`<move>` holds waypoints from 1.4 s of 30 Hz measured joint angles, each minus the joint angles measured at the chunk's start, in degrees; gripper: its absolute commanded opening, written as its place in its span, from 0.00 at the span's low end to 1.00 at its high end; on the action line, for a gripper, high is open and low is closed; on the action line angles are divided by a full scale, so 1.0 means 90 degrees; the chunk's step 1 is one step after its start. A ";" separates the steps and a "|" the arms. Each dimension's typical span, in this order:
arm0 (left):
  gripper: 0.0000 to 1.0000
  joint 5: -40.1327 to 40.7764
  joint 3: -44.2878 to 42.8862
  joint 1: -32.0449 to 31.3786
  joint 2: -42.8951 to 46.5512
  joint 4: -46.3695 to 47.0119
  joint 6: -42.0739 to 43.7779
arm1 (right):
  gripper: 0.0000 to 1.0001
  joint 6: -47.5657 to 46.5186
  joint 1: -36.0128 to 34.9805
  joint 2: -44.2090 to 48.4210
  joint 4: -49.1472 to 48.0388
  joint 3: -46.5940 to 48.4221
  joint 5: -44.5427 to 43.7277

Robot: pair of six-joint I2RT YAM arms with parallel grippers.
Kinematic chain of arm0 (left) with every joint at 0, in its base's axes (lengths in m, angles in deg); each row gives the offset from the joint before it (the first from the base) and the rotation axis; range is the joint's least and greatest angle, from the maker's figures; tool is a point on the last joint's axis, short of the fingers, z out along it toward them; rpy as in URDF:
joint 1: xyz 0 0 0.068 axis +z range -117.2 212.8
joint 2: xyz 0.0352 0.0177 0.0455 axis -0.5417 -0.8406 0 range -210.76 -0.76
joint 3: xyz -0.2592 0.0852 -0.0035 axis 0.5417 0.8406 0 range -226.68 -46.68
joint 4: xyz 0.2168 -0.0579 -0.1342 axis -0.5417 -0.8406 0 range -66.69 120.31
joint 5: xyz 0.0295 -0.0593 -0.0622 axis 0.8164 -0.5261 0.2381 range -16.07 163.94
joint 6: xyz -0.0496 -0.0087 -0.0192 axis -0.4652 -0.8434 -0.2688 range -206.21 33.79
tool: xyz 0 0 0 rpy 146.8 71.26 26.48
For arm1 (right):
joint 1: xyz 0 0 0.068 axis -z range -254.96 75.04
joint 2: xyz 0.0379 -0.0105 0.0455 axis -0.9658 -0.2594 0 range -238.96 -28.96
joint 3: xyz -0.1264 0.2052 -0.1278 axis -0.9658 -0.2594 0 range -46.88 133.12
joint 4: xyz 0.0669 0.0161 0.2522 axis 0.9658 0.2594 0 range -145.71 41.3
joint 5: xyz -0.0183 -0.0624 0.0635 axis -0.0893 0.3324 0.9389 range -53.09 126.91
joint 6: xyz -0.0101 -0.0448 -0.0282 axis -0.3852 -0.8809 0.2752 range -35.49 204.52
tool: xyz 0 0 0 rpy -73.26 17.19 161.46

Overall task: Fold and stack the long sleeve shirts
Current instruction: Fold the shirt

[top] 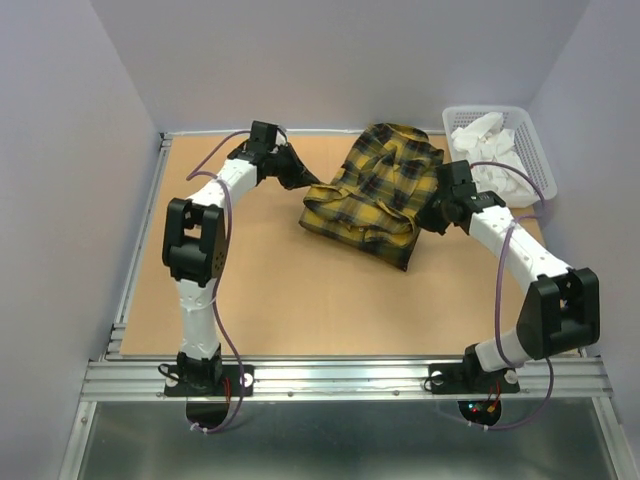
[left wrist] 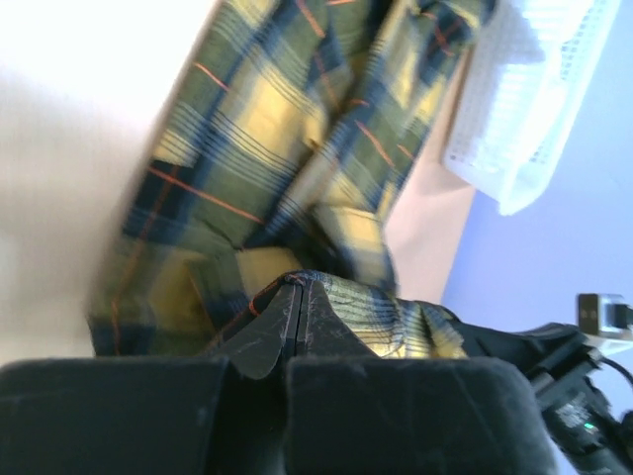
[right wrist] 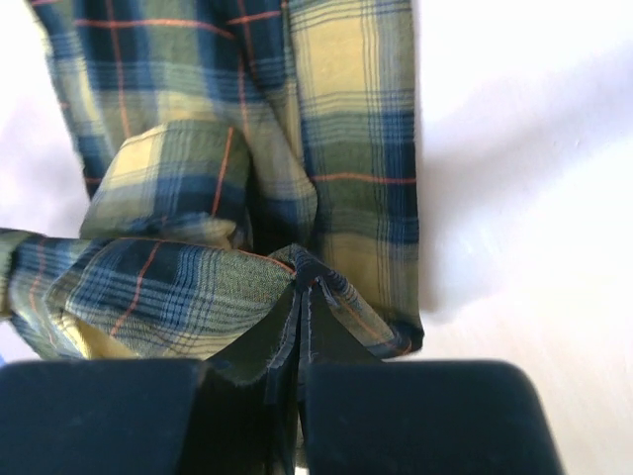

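Observation:
A yellow and dark plaid long sleeve shirt [top: 375, 190] lies bunched at the back middle of the brown table. My left gripper [top: 300, 172] is shut on the shirt's left edge; in the left wrist view [left wrist: 295, 287] the cloth [left wrist: 297, 129] is pinched between the closed fingers. My right gripper [top: 432, 215] is shut on the shirt's right edge; in the right wrist view [right wrist: 302, 282] plaid cloth [right wrist: 336, 119] folds out of the closed fingertips. Both hold the cloth a little above the table.
A white plastic basket [top: 532, 150] with white cloth in it stands at the back right corner, right behind my right gripper. It also shows in the left wrist view [left wrist: 524, 109]. Grey walls enclose the table [top: 270, 290] on three sides.

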 measured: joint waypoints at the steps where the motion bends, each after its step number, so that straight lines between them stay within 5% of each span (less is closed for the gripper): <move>1: 0.03 -0.0012 -0.0036 -0.0024 -0.0216 0.0078 0.0017 | 0.01 -0.0036 0.0083 -0.0102 -0.0058 0.0000 0.0053; 10: 0.19 -0.0051 -0.0141 -0.0272 -0.1387 0.0600 0.0296 | 0.05 -0.0236 0.0663 -0.1049 -0.0673 -0.0097 0.0335; 13: 0.32 -0.0027 -0.0163 -0.0330 -0.1438 0.1020 0.0423 | 0.10 -0.0272 0.0777 -0.1328 -0.0801 -0.0097 0.0367; 16: 0.57 0.0061 -0.0187 -0.0338 -0.1438 0.1554 0.0563 | 0.13 -0.0294 0.0889 -0.1498 -0.0835 -0.0097 0.0359; 20: 0.84 0.0243 -0.0187 -0.0323 -0.1438 0.2212 0.0668 | 0.34 -0.0350 0.1056 -0.1734 -0.0901 -0.0053 0.0318; 24: 0.94 0.0413 -0.0187 -0.0299 -0.1430 0.2555 0.0665 | 0.59 -0.0466 0.1222 -0.2035 -0.0894 0.0221 0.0306; 32: 0.98 0.0867 0.0017 -0.0138 -0.0753 0.2686 0.0724 | 0.73 -0.1294 0.1336 -0.2144 -0.0942 0.1736 0.0542; 42: 0.98 0.1715 0.2008 -0.0080 0.2212 0.2183 0.1183 | 0.79 -0.2781 0.0379 -0.0364 -0.0882 0.0789 0.1185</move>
